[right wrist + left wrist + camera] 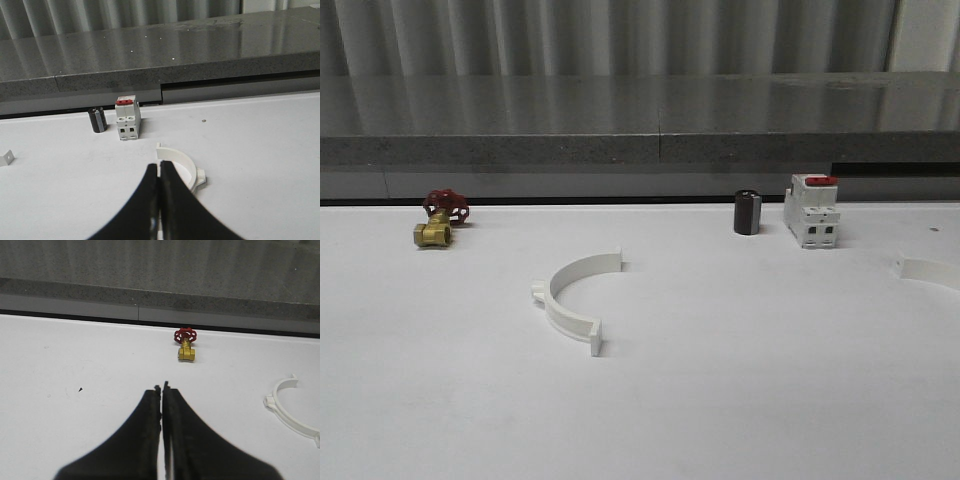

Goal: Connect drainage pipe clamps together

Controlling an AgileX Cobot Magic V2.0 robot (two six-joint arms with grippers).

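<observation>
The two clamp halves lie well apart on the surface (720,400): one half-ring (572,298) centre-left, the other half-ring (181,169) far right. Left hand (162,390) and right hand (159,167) are pressed together, empty, one behind each half.

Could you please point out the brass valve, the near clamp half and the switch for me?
Valve (433,234), front view, on its brass body.
Clamp half (563,303), front view, on the middle of its arc.
Switch (811,218), front view, on its white housing.
</observation>
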